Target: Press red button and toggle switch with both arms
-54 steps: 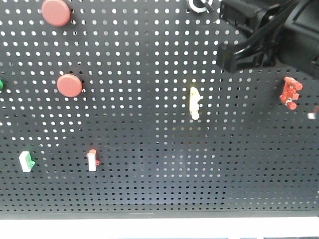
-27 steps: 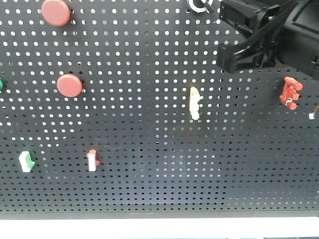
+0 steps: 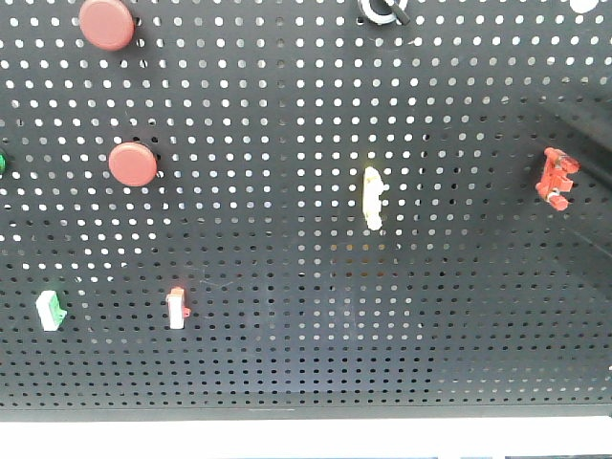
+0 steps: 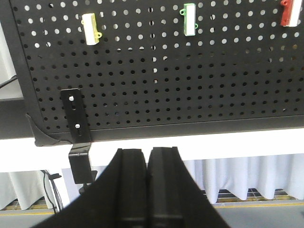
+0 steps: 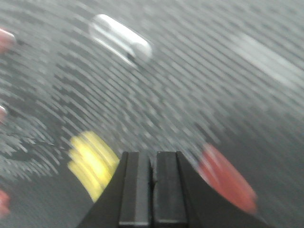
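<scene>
The left gripper [image 4: 148,187], two black flat-faced fingers, is clenched with nothing between the pads, hanging below the bottom edge of the black perforated metal pegboard [image 4: 190,85], near its lower left corner by a black bracket [image 4: 76,121]. The right gripper [image 5: 152,190] is likewise pressed closed and empty; its wrist view is smeared by blur, showing only yellow, red and white streaks on the board.

In the front view a blurred dark arm appears at the right edge. The round flat-domed matte red button [image 3: 107,23] sits at the pegboard's top left corner, its face turned straight out from the panel. Below it lies a slightly smaller red disc [image 3: 132,163]. The toggle switch [image 3: 383,10], a small black knob with a white ring, is cut by the top edge near the middle; its short lever stub angles toward the lower right. A pale yellow upright lever [image 3: 373,197] stands mid-board, a red pronged clip [image 3: 556,178] near the right edge.
</scene>
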You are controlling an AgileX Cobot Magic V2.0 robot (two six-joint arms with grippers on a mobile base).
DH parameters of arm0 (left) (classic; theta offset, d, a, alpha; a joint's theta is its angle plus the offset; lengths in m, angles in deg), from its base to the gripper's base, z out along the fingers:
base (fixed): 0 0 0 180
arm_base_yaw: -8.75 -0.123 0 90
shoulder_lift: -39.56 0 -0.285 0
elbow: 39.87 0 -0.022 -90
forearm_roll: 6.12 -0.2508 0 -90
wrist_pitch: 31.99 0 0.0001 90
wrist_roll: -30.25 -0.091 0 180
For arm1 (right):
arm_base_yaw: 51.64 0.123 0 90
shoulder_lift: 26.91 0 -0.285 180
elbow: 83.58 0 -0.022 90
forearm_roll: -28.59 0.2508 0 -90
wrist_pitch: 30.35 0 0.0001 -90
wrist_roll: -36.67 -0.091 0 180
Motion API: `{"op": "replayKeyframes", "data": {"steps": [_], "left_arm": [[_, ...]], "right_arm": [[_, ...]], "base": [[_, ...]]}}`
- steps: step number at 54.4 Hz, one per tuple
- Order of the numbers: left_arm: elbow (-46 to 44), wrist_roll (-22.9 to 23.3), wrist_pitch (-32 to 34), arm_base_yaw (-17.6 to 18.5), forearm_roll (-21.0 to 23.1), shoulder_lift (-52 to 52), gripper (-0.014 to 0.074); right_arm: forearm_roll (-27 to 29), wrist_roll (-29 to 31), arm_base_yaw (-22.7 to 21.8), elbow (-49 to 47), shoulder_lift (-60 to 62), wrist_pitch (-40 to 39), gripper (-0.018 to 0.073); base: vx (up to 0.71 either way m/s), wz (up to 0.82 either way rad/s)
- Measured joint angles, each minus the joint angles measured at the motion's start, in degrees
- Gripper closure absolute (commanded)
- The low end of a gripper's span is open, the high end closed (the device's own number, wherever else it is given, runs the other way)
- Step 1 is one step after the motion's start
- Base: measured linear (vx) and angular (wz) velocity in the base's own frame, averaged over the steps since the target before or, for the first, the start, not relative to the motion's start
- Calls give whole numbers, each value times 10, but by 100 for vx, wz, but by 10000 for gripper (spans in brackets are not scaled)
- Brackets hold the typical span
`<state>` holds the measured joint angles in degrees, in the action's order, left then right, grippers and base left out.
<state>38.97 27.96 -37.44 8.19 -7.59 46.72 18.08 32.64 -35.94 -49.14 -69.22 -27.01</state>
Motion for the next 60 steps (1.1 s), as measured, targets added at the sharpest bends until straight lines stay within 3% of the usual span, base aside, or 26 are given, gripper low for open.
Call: {"op": "replayKeyframes", "data": {"steps": [10, 23, 60], "left_arm": [[0, 0, 0, 0, 0, 0, 594], [0, 0, 0, 0, 0, 0, 594], [0, 0, -5, 0, 0, 0, 594]], "right_arm": [[19, -2, -127, 217, 202, 8, 559], [37, -2, -169, 436, 347, 31, 559], [45, -4, -175, 446, 351, 47, 559]], "base": [[0, 0], [0, 0], [0, 0]]}}
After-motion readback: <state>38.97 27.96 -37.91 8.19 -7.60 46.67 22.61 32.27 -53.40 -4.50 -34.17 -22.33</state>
